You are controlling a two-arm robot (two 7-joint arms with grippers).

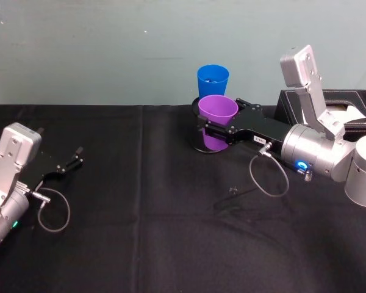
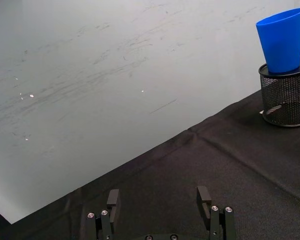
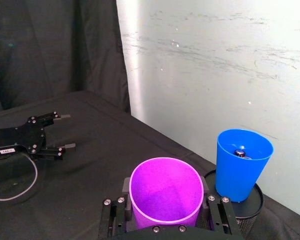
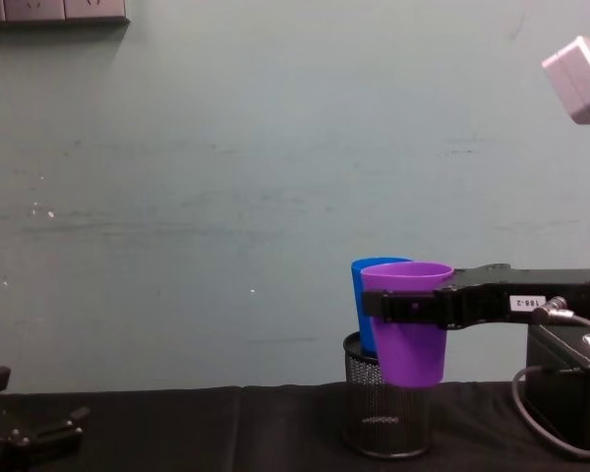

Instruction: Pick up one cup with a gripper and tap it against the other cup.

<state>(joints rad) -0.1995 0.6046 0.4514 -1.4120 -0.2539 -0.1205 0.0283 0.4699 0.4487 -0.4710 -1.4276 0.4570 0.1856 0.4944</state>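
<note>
My right gripper point(image 1: 220, 124) is shut on the purple cup point(image 1: 218, 112), holding it upright in the air. In the chest view the purple cup point(image 4: 410, 329) hangs above the table in front of the blue cup point(image 4: 368, 295). The blue cup point(image 1: 212, 80) sits on the flat top of a black mesh pen holder point(image 4: 383, 418). The right wrist view shows a narrow gap between the purple cup point(image 3: 166, 192) and the blue cup point(image 3: 241, 162), which has a small object inside. My left gripper point(image 1: 72, 160) rests open and empty near the table's left side, its fingers point(image 2: 112, 198) spread.
The black mesh holder point(image 2: 287, 97) stands on the black tablecloth close to the pale back wall. A dark box point(image 1: 329, 107) with white paper sits at the far right behind my right arm. A cable loops below each wrist.
</note>
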